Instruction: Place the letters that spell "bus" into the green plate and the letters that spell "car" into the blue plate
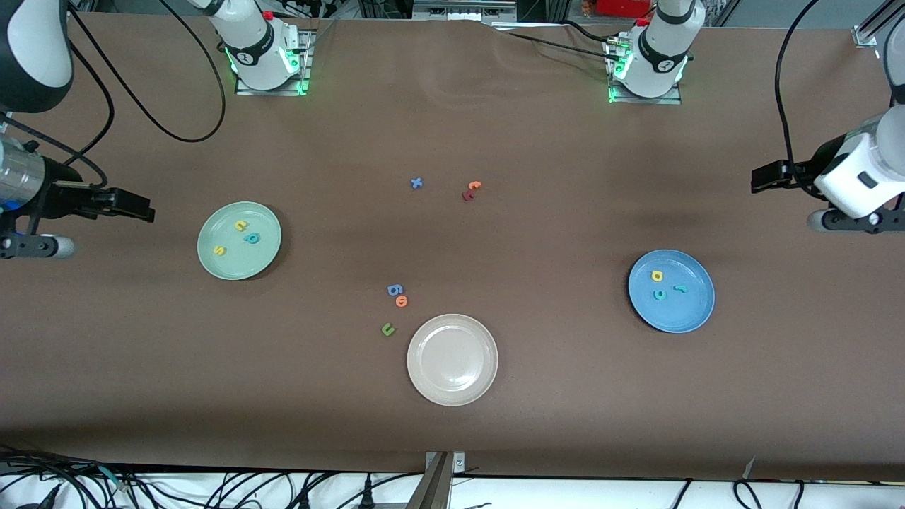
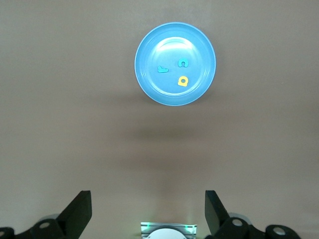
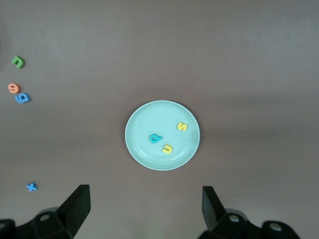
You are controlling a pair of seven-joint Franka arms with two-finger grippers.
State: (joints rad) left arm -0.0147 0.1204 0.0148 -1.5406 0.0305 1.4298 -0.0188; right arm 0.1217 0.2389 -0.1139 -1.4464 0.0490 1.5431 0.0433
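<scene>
While both arms move up at the table ends, left gripper (image 2: 147, 211) hangs wide open and empty, blue plate (image 2: 149, 87) on the table under and ahead of it, holding teal c (image 2: 183, 63), yellow a (image 2: 183, 80), teal r (image 2: 162, 68). Right gripper (image 3: 144, 209) likewise wide open and empty, green plate (image 3: 142, 149) under and ahead, holding teal b (image 3: 156, 138), yellow u (image 3: 167, 148), yellow s (image 3: 182, 126).

3 plates (image 1: 239, 272), 12 foam letters (image 1: 401, 301) (6 loose).
</scene>
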